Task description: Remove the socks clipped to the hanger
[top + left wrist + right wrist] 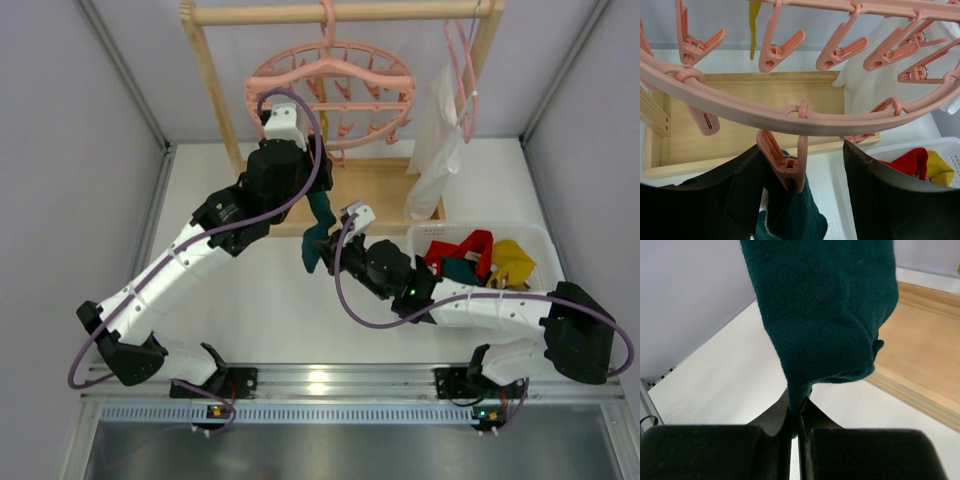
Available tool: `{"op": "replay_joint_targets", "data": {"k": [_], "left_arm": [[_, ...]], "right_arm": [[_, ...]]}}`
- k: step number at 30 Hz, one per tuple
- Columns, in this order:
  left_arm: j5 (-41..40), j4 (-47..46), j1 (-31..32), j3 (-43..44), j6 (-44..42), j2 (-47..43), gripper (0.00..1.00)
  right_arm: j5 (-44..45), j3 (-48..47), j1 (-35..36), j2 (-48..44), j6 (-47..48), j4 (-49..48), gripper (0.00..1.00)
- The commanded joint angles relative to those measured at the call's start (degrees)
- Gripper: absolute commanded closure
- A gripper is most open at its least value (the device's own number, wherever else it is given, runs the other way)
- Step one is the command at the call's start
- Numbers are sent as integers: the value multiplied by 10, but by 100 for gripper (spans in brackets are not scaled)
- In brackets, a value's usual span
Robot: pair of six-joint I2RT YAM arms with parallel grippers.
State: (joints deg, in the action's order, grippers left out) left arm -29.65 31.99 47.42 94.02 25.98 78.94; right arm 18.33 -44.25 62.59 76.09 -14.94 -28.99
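1. Hanger (740,107): round pink plastic hoop with crossbars and many small pegs. It hangs by its hook from the top bar of the wooden rack (300,13) at the far end of the tabletop (260,300).
2. Clip peg (787,165): pink, on the hoop's near rim, pointing down. Its lower end lies against the top of the teal sock; whether it still bites the fabric cannot be told.
3. Teal sock (318,235): dark green-blue knit, limp. It hangs from the near rim of the hoop down toward the tabletop, in front of the rack's base.
4. Left pincer (807,165): raised just under the hoop's rim, jaws apart, one black finger on each side of the clip peg. It grasps nothing.
5. Right pincer (799,412): well above the tabletop, clenched on the bottom edge of the teal sock, with the fabric nipped between its fingertips.
6. Basket (535,232): white plastic, on the tabletop to the right of the rack base. It holds a red sock (470,250), a yellow sock (512,262) and a darker teal piece between them.
7. Mustard strip (754,25): narrow fabric hanging on the hoop's far side; what holds it is hidden.
8. White cloth (435,150): large, hanging at the rack's right side beside the plain thin pink hanger (462,70).
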Motion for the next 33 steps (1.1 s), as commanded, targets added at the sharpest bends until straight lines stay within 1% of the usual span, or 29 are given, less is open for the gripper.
{"op": "replay_joint_targets", "data": {"k": [1,4,6,10,16,18,20,21,24,25,27,29,30,31,32,33], "left_arm": [[-13,-65,0,-14,-16,-9,36],[-8,-84,-3,-23,-26,-15,41],[-5,-92,-4,-27,-35,-17,48],[0,-107,-7,-31,-47,-15,52],[7,-115,-10,-40,-51,-17,71],[7,-116,-10,-40,-51,-17,74],[8,-116,-11,-42,-52,-17,80],[7,-115,-10,-42,-51,-17,82],[13,-115,-11,-45,-51,-21,82],[17,-115,-11,-47,-48,-23,79],[27,-115,-11,-56,-41,-32,70],[37,-114,-11,-67,-32,-39,57],[41,-114,-11,-71,-29,-41,52],[45,-115,-10,-81,-23,-45,45],[56,-114,-11,-85,-21,-50,33],[62,-114,-10,-88,-16,-55,31]], "right_arm": [[-24,1,11,-31,-11,-20,100],[-36,2,11,-32,-11,-22,100],[-36,1,11,-31,-11,-22,100],[-35,8,11,-34,-13,-24,100],[-36,12,12,-41,-15,-20,100],[-37,14,12,-45,-16,-19,100],[-37,18,11,-48,-17,-18,100],[-37,21,12,-53,-18,-18,100],[-33,37,13,-74,-24,-10,100],[-29,41,13,-82,-25,-5,100],[-23,53,14,-115,-26,8,100],[-8,55,13,-157,-23,52,100],[17,53,13,-172,-21,78,100],[32,48,13,-186,-19,129,100],[52,45,12,-213,-18,162,100],[100,41,12,-226,-18,194,100]]}}
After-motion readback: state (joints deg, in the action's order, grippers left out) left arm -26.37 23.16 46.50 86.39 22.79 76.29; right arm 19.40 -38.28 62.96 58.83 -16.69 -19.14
